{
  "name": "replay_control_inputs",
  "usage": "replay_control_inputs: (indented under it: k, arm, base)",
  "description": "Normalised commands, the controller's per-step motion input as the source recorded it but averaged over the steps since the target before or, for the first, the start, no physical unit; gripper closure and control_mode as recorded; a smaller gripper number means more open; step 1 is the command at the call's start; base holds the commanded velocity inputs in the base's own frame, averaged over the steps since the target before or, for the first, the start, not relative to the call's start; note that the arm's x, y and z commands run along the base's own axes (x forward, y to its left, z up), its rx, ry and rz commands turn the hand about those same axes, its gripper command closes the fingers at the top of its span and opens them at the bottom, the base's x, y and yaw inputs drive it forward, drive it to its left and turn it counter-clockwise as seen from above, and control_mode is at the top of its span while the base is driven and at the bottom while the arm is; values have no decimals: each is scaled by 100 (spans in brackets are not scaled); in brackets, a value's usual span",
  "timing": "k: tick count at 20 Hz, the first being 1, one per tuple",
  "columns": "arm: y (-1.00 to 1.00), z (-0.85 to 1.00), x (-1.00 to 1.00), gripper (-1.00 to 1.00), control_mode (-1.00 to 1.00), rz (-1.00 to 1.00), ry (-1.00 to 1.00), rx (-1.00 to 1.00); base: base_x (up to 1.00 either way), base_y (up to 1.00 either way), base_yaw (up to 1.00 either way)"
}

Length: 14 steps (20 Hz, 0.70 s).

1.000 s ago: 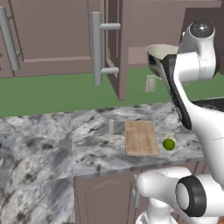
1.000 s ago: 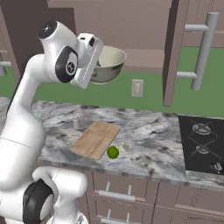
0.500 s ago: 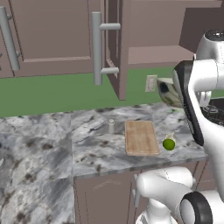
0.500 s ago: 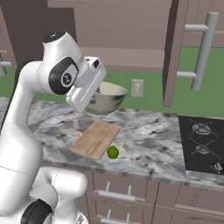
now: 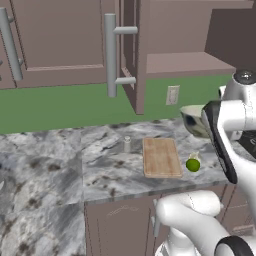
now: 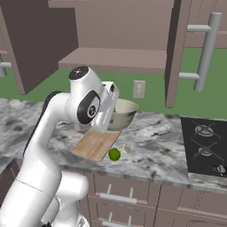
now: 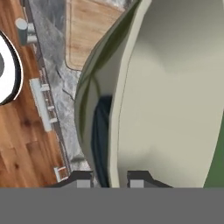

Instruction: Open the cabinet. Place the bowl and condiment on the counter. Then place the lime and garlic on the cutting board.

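The cabinet (image 5: 125, 50) stands open, its shelf (image 5: 185, 62) bare. My gripper (image 7: 107, 179) is shut on the rim of the bowl (image 7: 166, 100), one finger inside and one outside. The grey-green bowl (image 5: 194, 120) (image 6: 120, 113) hangs low over the counter (image 5: 60, 165), just behind the cutting board's (image 5: 161, 156) right end; whether it touches the marble I cannot tell. The condiment (image 5: 127, 144) stands on the counter left of the board. The lime (image 5: 193, 165) (image 6: 114, 154) and garlic (image 6: 125, 148) lie on the marble beside the board (image 6: 95, 144).
A black stove top (image 6: 206, 144) lies on the counter to the right. The open cabinet door (image 6: 177, 53) with its long bar handle (image 6: 206, 48) juts out above. A wall socket (image 6: 139, 88) sits on the green backsplash. Base drawers run under the counter edge.
The arm has swung down and out from shelf height, bringing the bowl from in front of the cabinet to just above the counter behind the board.
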Motion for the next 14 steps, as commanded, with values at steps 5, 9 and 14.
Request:
replay_control_inputs:
  k: [5, 9, 14]
  arm:
    - [-59, -37, 41, 100, -100, 13, -6, -3]
    - [-58, -39, 43, 100, -100, 13, -1, -1]
    - [-52, -43, 54, 100, -100, 10, 0, -2]
  base:
    - [0, 0, 0]
    - [0, 0, 0]
    - [0, 0, 0]
